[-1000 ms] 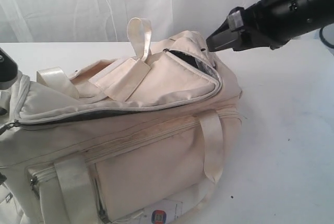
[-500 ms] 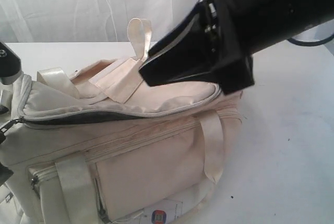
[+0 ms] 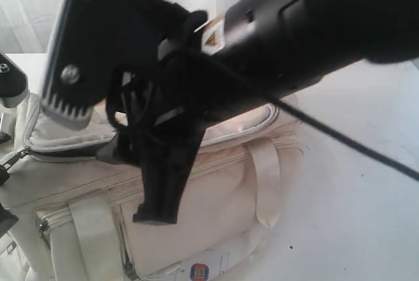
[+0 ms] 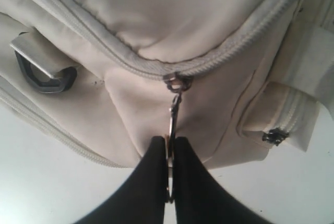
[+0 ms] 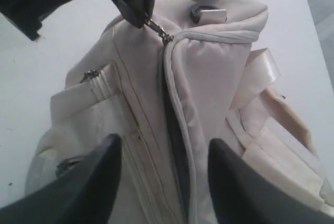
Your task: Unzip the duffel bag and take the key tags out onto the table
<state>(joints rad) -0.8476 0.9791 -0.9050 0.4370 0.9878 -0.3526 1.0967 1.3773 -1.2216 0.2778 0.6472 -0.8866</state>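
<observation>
Above the duffel bag (image 3: 216,202) on the surface (image 3: 353,215), the open right gripper (image 5: 164,145) has swung in over the unzipped opening (image 5: 168,98), ready to retrieve the unseen key tags, while the left gripper (image 4: 168,140) stays clamped on the zipper pull (image 4: 175,112).

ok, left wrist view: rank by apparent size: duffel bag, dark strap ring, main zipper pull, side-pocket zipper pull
duffel bag: fills the frame
Then dark strap ring and main zipper pull: close, can't rank
Smallest: side-pocket zipper pull
</observation>
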